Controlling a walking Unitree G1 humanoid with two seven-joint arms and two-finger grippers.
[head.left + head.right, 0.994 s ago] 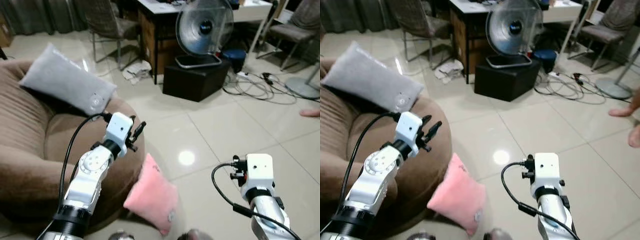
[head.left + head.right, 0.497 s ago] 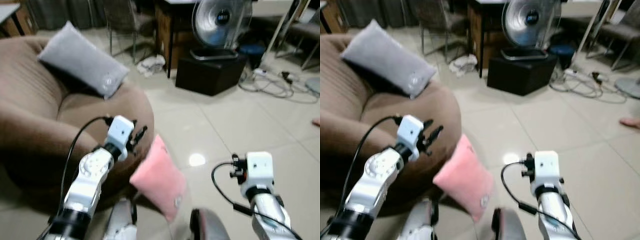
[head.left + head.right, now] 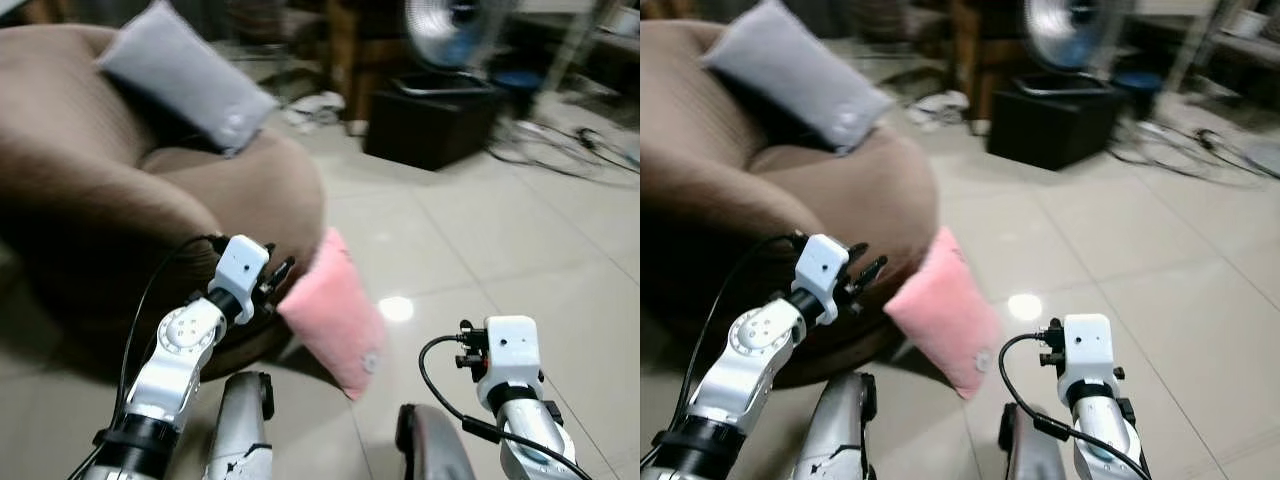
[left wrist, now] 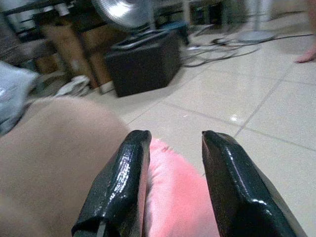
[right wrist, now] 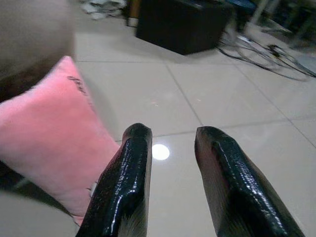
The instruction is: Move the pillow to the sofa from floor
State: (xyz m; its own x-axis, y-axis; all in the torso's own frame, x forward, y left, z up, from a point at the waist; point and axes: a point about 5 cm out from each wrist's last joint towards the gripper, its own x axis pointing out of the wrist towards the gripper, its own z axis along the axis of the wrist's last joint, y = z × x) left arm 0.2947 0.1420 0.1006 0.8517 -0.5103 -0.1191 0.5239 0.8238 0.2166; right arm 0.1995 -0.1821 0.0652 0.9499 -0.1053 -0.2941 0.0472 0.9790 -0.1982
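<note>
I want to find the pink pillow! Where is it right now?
The pink pillow is on the tiled floor, leaning against the brown sofa, just ahead of the left pincer in the head views.

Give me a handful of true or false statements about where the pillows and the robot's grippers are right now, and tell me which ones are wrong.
1. The pink pillow leans against the brown sofa, its lower end on the floor. True.
2. The left gripper is clamped shut on the pink pillow. False: its fingers are apart, with the pillow seen just beyond them.
3. A grey pillow lies on the sofa. True.
4. The right gripper holds the grey pillow. False: it is open and holds nothing, hovering above the floor tiles beside the pink pillow.
5. The fan stands on the sofa. False: it sits on a black box on the floor.
</note>
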